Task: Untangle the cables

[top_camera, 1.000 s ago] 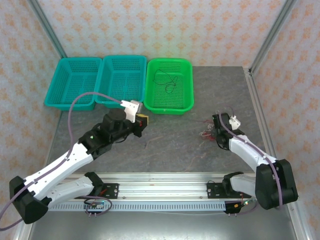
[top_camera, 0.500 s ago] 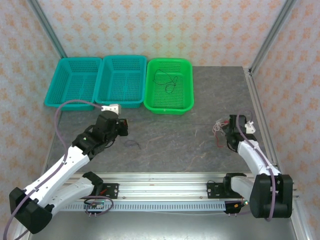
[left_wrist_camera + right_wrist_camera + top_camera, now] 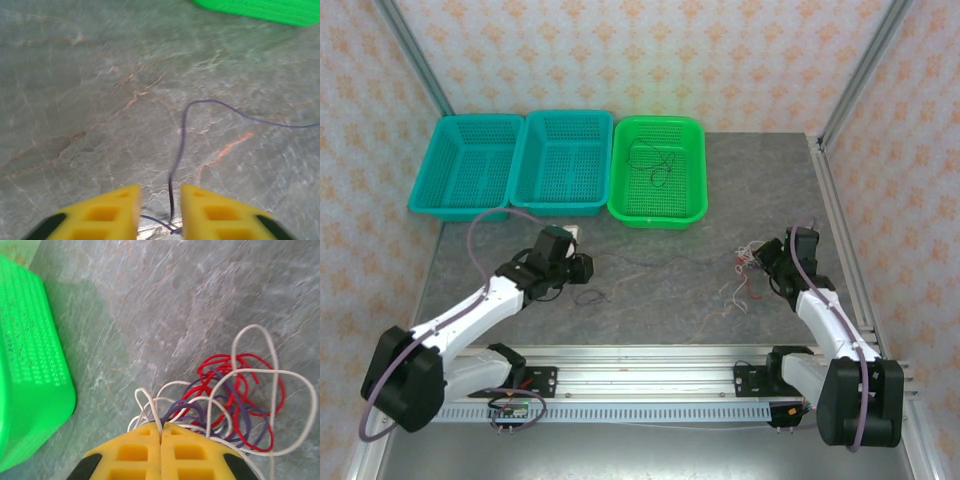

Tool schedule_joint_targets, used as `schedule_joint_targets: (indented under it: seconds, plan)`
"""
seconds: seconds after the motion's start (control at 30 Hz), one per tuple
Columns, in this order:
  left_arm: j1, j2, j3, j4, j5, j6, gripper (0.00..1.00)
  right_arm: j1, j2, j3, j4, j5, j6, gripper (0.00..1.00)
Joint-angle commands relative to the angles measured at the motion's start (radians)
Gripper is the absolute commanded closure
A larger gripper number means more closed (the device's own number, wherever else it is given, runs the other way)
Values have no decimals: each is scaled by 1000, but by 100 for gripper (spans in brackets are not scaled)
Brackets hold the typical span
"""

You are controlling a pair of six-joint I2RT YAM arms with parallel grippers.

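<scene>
Grey stone-look counter [image 3: 660, 310], veined in rust and white, matte and bare over most of its width. Closed in behind and on both sides by pale wallpaper with an orange floral print, with slanting aluminium posts [image 3: 415, 58] at the back corners and a slotted metal rail [image 3: 640, 365] along the near edge. Against the back wall, side by side in a row: a teal basket [image 3: 480, 117], a second teal basket [image 3: 570, 113] and a green basket [image 3: 660, 119], this last holding a thin black cable [image 3: 653, 160]. Toward the right edge, a tangle of cables [image 3: 740, 272] in red, white and purple loops, lying on the stone at the tip of the right hand [image 3: 160, 429]. Yellow fingers [image 3: 140, 455] there pressed together, pinching a white strand at their seam. Left of centre, the left hand [image 3: 160, 192], low over the stone, its fingers [image 3: 115, 210] spread with a clear gap. Through that gap, a single purple cable [image 3: 182, 145], running forward and then bending away across the veined surface.
</scene>
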Motion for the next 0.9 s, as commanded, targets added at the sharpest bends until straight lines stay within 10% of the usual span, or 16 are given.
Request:
schedule_joint_targets:
  seconds: [0.0,0.17,0.5,0.87]
  plan:
    - [-22,7,31,-1,-16,36,54,34,-8,38,-9,-61,-106,97]
    - [-158,-99,36,168,49,211,27,67,-8,60,-19,-124,-185,98]
    - [-458,320,400,74,8,704,24,76,-15,83,-27,-195,-218,100]
    - [-465,774,716,153,135,659,18,78,-62,64,-56,-207,-218,100]
